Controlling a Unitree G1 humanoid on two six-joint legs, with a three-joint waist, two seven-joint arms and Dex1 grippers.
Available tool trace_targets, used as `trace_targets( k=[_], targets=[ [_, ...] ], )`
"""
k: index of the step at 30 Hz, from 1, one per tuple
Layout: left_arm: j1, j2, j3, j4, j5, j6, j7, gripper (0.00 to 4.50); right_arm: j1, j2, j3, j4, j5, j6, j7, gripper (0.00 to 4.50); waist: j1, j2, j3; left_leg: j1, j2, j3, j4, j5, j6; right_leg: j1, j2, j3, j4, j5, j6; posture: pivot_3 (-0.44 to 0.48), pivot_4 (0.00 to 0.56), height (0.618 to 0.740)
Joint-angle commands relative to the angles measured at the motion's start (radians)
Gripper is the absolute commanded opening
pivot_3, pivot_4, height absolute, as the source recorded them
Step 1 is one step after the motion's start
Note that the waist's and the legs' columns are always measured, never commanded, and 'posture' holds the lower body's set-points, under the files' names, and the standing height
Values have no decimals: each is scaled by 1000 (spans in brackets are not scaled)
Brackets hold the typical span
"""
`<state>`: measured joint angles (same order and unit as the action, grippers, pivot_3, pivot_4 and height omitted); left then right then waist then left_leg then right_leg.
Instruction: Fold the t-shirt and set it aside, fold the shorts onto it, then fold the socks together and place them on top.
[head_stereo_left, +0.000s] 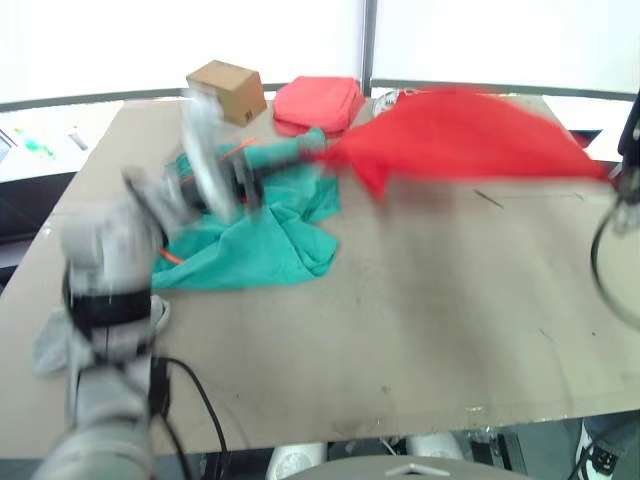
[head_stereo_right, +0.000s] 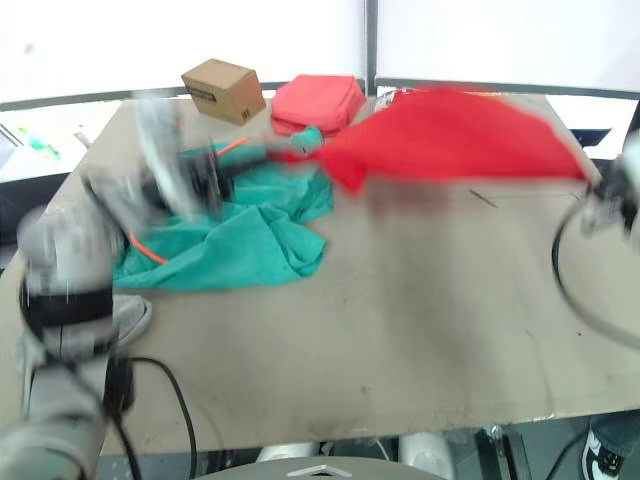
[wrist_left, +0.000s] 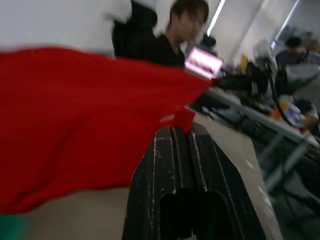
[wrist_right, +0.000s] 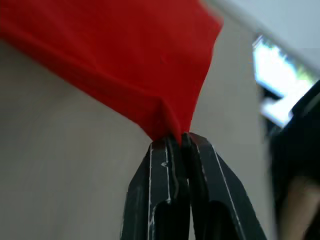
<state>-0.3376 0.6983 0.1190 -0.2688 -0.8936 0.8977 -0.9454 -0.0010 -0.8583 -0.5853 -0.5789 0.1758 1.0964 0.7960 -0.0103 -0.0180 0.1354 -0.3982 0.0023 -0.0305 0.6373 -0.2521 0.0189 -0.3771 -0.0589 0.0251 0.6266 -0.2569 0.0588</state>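
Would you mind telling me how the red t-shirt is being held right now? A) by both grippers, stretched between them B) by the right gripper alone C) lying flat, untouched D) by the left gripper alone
A: the left gripper and the right gripper are each shut on a corner of the t-shirt, stretched above the table.

The left arm (head_stereo_left: 110, 300) is built of pale grey rounded segments with a black band at one joint, and a black cable (head_stereo_left: 205, 405) loops beside it. Both grippers have black fingers (wrist_left: 172, 165) with white scratch lines along their edges.
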Motion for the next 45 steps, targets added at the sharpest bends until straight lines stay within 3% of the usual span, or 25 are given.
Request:
trace_targets(
  k=[1, 5, 11, 16, 23, 26, 29, 33, 35, 38, 42, 45],
  targets=[
    [160, 98, 28, -245, -17, -25, -74, 0, 164, 38, -121, -121, 62, -37, 75, 37, 0, 1, -1, 1, 1, 0, -1, 0, 0, 0, 1, 1, 0, 1, -2, 0, 150, 740],
    [378, 190, 70, -318, -17, -45, -151, 0, 367, 72, -189, -189, 131, -26, 149, 37, 0, 4, 0, 18, 4, 2, -2, -1, 1, 14, 4, 1, -1, -3, -9, 0, 150, 740],
    [529, 273, 99, -271, 27, -100, -258, 0, 581, 75, -225, -174, 118, -99, 170, 37, 5, 4, 2, 18, 5, 3, -1, -1, 1, 13, 2, 1, -2, -7, -6, 0, 150, 740],
    [497, 300, 134, -225, -93, 13, -256, 0, 698, 59, -239, -146, 96, -157, 181, 37, 10, 3, 2, 16, 6, 3, -2, -1, 1, 10, 2, 0, -2, -6, -6, 0, 150, 740],
    [432, 303, 112, -296, -225, 138, -182, 0, 632, 55, -204, -113, 91, -188, 107, 37, 12, 2, 3, 15, 7, 4, -2, -1, 1, 9, 3, -1, -2, -7, -7, 0, 150, 740],
    [389, 258, 125, -272, -302, 170, -89, 0, 575, 64, -202, -170, 176, -146, 121, 37, 17, 2, 4, 15, 7, 4, -2, -1, 1, 9, 3, -1, -2, -6, -7, 0, 150, 740],
    [214, 185, 166, -103, -507, 218, 93, 0, 360, 35, -206, -254, 354, -21, 96, 37, 24, 1, 5, 16, 7, 3, -1, -1, 1, 10, 4, -2, -1, -6, -7, 0, 150, 740],
    [-15, 66, 170, 16, -515, 158, 319, 0, -145, -91, 94, -118, 209, 45, -204, 37, 16, -2, 12, 16, 6, 5, 2, 1, 3, 10, 5, -6, -1, -6, -6, 0, 150, 740],
    [-165, -32, 156, 94, -430, 81, 473, 0, -404, -121, 311, 21, 79, 4, -326, 37, 16, -3, 12, 17, 5, 5, 3, 1, 4, 11, 4, -6, -1, -3, -9, 0, 150, 740],
    [-378, -128, 124, 243, -237, -44, 591, 0, -726, -30, 482, 297, -48, -72, -462, 37, 26, -8, 13, 12, 1, 2, 4, 2, 3, 8, 6, -8, -1, 0, -13, 0, 150, 740],
    [-700, -166, 116, 585, 55, -339, 653, 0, -1058, 49, 578, 815, -208, -426, -603, 37, 25, -9, 12, 1, -2, 0, 1, 8, -8, -1, 9, -9, -2, 4, -8, 0, 150, 740],
    [-891, -157, 164, 767, 125, -468, 630, 0, -1266, 40, 575, 1087, -262, -650, -684, 37, 22, -9, 12, -2, -4, 4, -5, 10, -10, -4, 8, -9, -4, 4, -7, 0, 150, 740]
  ],
)
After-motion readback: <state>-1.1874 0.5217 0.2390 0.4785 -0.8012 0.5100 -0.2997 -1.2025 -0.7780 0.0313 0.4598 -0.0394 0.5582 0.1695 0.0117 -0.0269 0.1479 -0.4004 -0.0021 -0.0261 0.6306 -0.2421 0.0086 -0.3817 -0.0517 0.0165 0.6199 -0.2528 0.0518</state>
